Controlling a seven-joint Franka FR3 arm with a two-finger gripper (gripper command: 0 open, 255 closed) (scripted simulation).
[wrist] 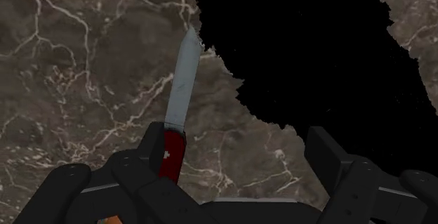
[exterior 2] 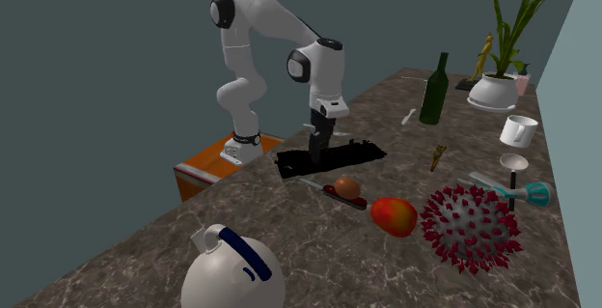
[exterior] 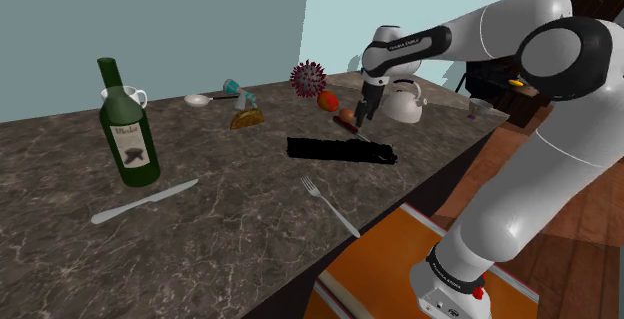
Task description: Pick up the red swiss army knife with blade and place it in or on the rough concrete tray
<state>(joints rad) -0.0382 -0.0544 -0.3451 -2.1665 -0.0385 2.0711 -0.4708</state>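
Note:
The red swiss army knife [wrist: 173, 149] lies on the dark marble counter with its grey blade [wrist: 182, 82] folded out, pointing away from the hand. In the second exterior view the knife [exterior 2: 338, 194] rests just beside the tray, next to a brown egg-shaped thing [exterior 2: 347, 186]. The tray [wrist: 316, 61] is drawn flat black with ragged edges [exterior: 320, 148] [exterior 2: 362, 152]. My gripper [wrist: 242, 163] hangs low over the gap between knife and tray [exterior: 360, 117] [exterior 2: 317, 150], open. The knife's red handle is close to one finger [wrist: 158, 149], and the other finger stands well apart from it.
On the counter: a green bottle [exterior: 128, 127], table knife [exterior: 145, 201], fork [exterior: 330, 205], white mug [exterior: 135, 95], spiky red ball [exterior: 308, 75], red fruit [exterior: 327, 99] and white kettle [exterior: 405, 100]. The counter's front edge [exterior: 400, 202] runs near the tray.

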